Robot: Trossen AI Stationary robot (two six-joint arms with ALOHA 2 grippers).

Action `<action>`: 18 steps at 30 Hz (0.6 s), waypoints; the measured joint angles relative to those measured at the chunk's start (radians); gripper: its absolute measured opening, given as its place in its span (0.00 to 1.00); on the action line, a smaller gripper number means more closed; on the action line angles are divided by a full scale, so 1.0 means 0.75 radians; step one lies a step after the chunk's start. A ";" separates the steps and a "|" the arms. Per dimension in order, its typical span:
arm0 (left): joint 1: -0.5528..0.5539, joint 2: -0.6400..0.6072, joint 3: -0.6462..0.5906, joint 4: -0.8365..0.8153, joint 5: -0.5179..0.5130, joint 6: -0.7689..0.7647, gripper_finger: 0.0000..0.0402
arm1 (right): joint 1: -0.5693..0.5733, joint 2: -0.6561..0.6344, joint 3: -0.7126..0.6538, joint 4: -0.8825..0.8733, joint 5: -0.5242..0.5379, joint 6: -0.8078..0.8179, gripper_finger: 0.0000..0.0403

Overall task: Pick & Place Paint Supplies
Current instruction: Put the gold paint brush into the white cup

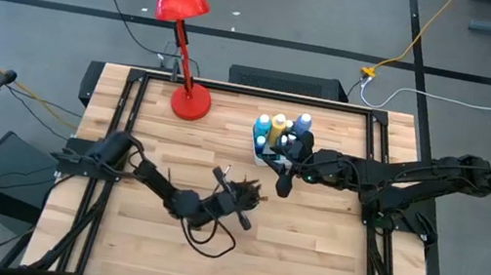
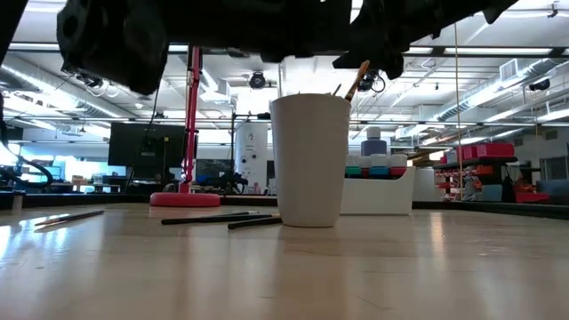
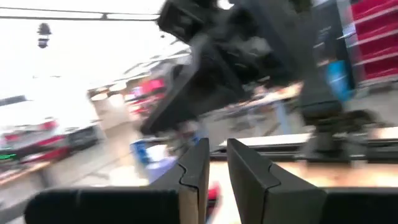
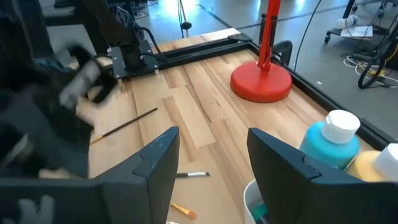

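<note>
Small paint bottles (image 1: 279, 128), blue, teal and yellow, stand in a white tray (image 2: 378, 194) at the far middle of the table; a teal one (image 4: 333, 142) and a yellow one (image 4: 373, 167) show close by. In front of them stands a white cup (image 2: 309, 160) with brush ends (image 2: 357, 78) sticking out of it. Thin brushes (image 2: 218, 219) lie flat on the wood, as does another brush (image 4: 124, 126). My right gripper (image 4: 211, 155) hangs open above the white tray. My left gripper (image 3: 217, 168), mid-table (image 1: 241, 196), stands a little open with nothing between its fingers.
A red desk lamp stands with its round base (image 1: 190, 102) at the far left of the bottles. A black cable loop (image 1: 209, 240) lies under the left arm. A long brush (image 2: 67, 218) lies toward the left. Bare wood stretches along the near edge.
</note>
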 joint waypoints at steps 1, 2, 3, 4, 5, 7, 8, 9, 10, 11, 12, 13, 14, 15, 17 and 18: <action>-0.010 -0.016 0.009 -0.003 -0.043 0.043 0.17 | 0.000 0.000 0.000 -0.002 0.000 -0.005 0.48; -0.022 -0.036 0.019 -0.009 -0.078 0.092 0.17 | 0.000 0.000 0.000 -0.001 -0.001 -0.009 0.48; -0.035 -0.061 0.026 -0.015 -0.122 0.141 0.17 | 0.000 0.000 0.000 -0.001 -0.001 -0.010 0.48; -0.050 -0.087 0.034 -0.017 -0.177 0.194 0.17 | 0.000 0.000 0.000 0.000 -0.001 -0.010 0.48; -0.065 -0.113 0.044 -0.018 -0.244 0.246 0.17 | 0.000 0.000 0.000 0.000 -0.001 -0.010 0.48; -0.094 -0.172 0.061 -0.025 -0.402 0.359 0.17 | 0.000 0.000 0.000 0.000 -0.002 -0.010 0.48; -0.109 -0.206 0.069 -0.029 -0.478 0.414 0.17 | 0.000 0.000 0.000 0.000 -0.002 -0.010 0.48; -0.125 -0.246 0.072 -0.046 -0.508 0.423 0.17 | 0.000 0.000 0.000 0.000 -0.002 -0.010 0.48; -0.146 -0.293 0.068 -0.077 -0.515 0.422 0.17 | 0.000 0.000 0.000 0.000 -0.002 -0.010 0.48; -0.165 -0.343 0.066 -0.117 -0.516 0.422 0.17 | 0.000 0.000 0.000 0.001 -0.002 -0.010 0.48; -0.185 -0.389 0.066 -0.173 -0.516 0.424 0.17 | 0.000 0.000 0.000 0.002 -0.002 -0.010 0.48; -0.203 -0.432 0.066 -0.233 -0.515 0.430 0.17 | 0.000 0.000 0.000 0.002 -0.003 -0.010 0.48; -0.221 -0.475 0.066 -0.302 -0.518 0.439 0.17 | 0.000 0.000 0.000 0.006 -0.003 -0.010 0.48; -0.236 -0.512 0.066 -0.372 -0.522 0.451 0.17 | 0.000 0.000 0.000 0.014 -0.003 -0.010 0.48; -0.249 -0.581 0.066 -0.514 -0.522 0.469 0.17 | 0.000 0.000 0.000 0.026 -0.003 -0.010 0.48; -0.248 -0.617 0.066 -0.606 -0.522 0.478 0.17 | 0.000 0.000 0.000 0.030 -0.002 -0.010 0.48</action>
